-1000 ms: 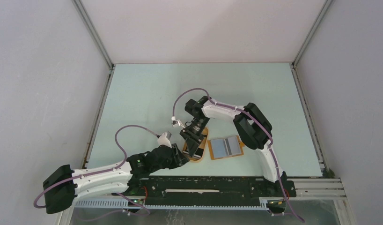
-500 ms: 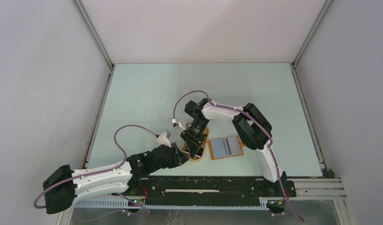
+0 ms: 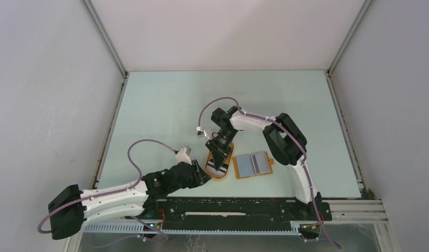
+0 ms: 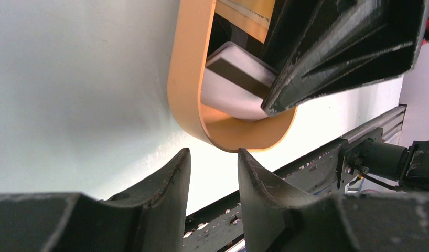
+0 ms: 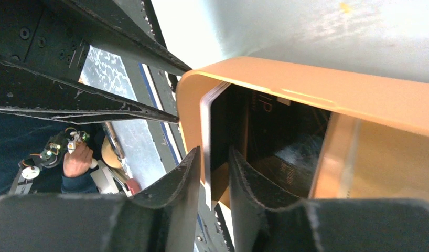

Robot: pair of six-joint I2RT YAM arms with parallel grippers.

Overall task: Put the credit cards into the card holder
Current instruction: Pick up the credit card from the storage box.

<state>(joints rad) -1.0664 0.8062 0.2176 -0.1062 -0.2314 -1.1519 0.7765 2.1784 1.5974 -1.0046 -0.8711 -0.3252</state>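
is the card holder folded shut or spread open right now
Spread open: the card holder lies flat, both halves side by side, right of the orange tray.

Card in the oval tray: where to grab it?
Probably its lifted edge, from above, jaws astride its faces: the card stands tilted inside the oval tray, whose wall blocks side approaches. Right gripper straddles that edge.
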